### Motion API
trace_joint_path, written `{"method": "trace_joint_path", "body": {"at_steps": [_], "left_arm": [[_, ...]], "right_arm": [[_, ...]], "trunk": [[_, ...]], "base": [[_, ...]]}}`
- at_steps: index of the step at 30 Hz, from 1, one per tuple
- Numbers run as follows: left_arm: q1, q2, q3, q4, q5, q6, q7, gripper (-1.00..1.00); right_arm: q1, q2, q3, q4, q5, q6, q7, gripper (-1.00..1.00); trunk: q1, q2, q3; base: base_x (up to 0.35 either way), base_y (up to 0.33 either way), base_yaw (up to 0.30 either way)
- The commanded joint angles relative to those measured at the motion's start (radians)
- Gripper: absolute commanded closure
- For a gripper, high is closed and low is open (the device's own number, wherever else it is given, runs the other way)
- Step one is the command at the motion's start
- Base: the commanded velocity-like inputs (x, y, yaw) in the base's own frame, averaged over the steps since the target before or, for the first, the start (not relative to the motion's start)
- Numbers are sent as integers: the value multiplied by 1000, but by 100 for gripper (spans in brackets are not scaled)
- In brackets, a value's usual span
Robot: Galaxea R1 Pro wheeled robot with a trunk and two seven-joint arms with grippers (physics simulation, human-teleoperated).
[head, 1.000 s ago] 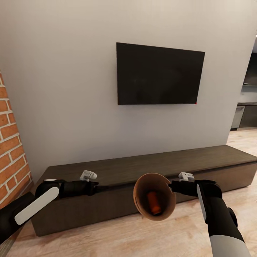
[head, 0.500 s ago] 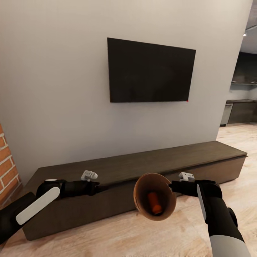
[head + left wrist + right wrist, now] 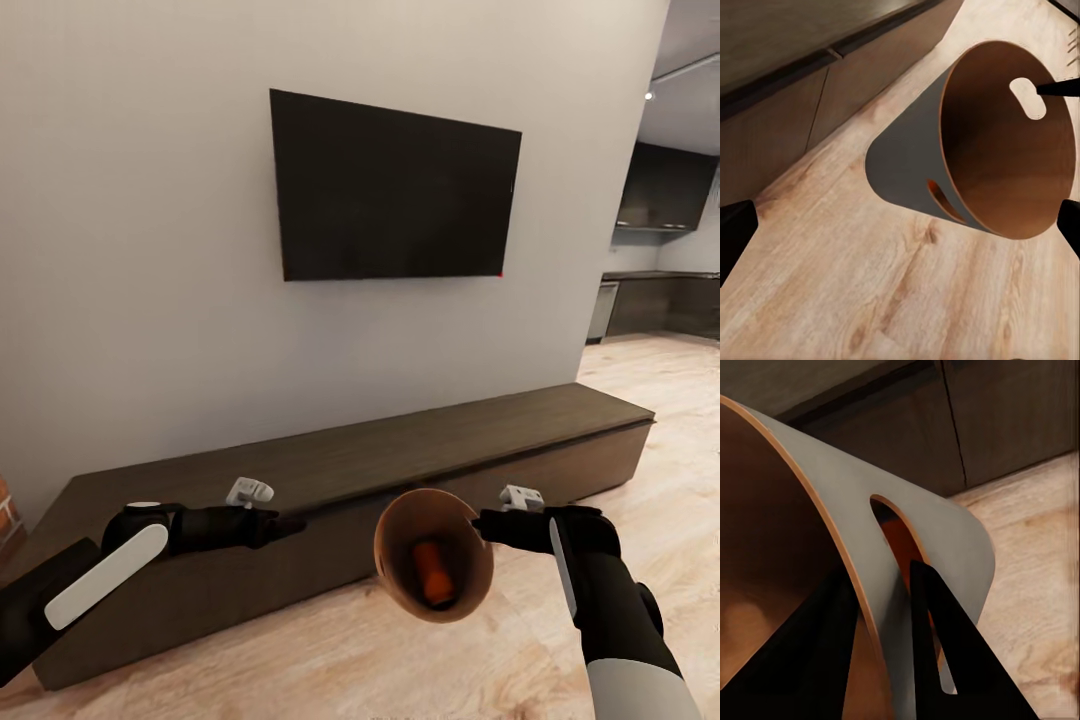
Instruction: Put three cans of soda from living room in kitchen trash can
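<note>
My right gripper (image 3: 481,523) is shut on the rim of the tash can (image 3: 396,560), holding it tilted in the air with its mouth towards my head. One orange can of soda (image 3: 432,572) lies inside against the brown wall. In the right wrist view my right gripper (image 3: 881,652) has one dark finger on each side of the tash can's wall (image 3: 922,521), beside a handle slot. My left gripper (image 3: 290,522) stands open with nothing in it, left of the bin. From the left wrist view, my left gripper (image 3: 900,229) faces the tash can's grey outside (image 3: 904,165).
A long, low dark wood cabinet (image 3: 420,455) runs along the grey wall right ahead of both arms, under a black television (image 3: 392,190). A sliver of red brick (image 3: 7,505) shows at far left. Light plank floor (image 3: 680,400) leads right to dark kitchen cabinets (image 3: 665,190).
The whole picture has slid left, so my head view has turned right; the brick chimney has almost left the frame and more kitchen shows. Both arms and the bin keep their pose.
</note>
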Motion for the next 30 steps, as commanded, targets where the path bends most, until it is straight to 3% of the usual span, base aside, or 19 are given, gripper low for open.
{"method": "trace_joint_path", "body": {"at_steps": [1,30], "left_arm": [[0,0,0,0,0,0,0,-100],[0,-5,0,0,0,0,1,-100]], "right_arm": [[0,0,0,1,-34,8,1,100],[-1,-2,0,57,-34,8,0,100]], "trunk": [[0,0,-1],[0,0,-39]], "base": [[0,0,-154],[0,0,-17]]}}
